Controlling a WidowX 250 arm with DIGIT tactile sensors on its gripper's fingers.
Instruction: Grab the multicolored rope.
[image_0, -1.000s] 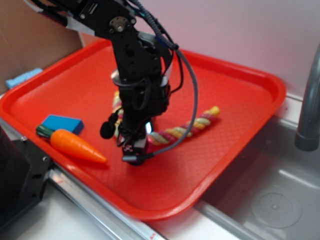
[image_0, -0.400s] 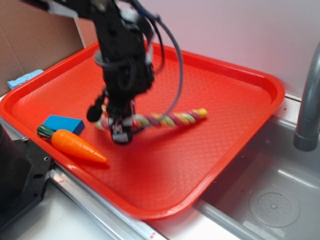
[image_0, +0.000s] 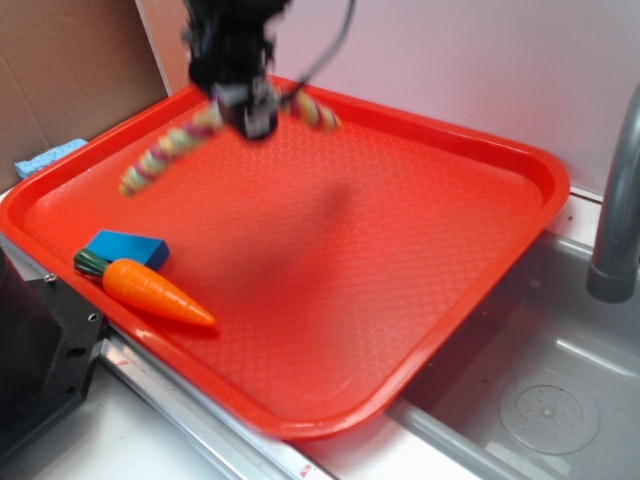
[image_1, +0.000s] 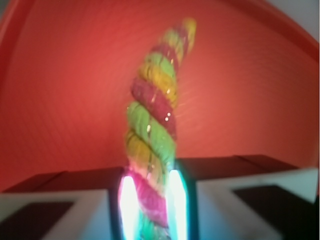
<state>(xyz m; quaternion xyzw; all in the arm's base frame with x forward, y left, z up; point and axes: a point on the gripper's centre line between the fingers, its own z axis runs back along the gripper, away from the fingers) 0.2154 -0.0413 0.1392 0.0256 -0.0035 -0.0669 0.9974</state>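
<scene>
The multicolored rope (image_0: 165, 150), twisted from yellow, pink and pale green strands, hangs in the air above the back left of the red tray (image_0: 500, 230). My gripper (image_0: 252, 112) is shut on it near its middle, so one end droops left and a shorter end (image_0: 315, 112) sticks out right. In the wrist view the rope (image_1: 152, 115) runs up and away from between the two fingers (image_1: 129, 200), which pinch it tightly at my gripper (image_1: 151, 210).
An orange toy carrot (image_0: 155, 290) and a blue block (image_0: 127, 247) lie at the tray's front left. A blue sponge (image_0: 45, 157) rests outside the tray on the left. A metal sink (image_0: 540, 380) and faucet pipe (image_0: 612, 210) are to the right. Cardboard stands behind left.
The gripper has risen and moved toward the back left, carrying the rope off the tray floor. The rope now dangles in the air instead of lying flat.
</scene>
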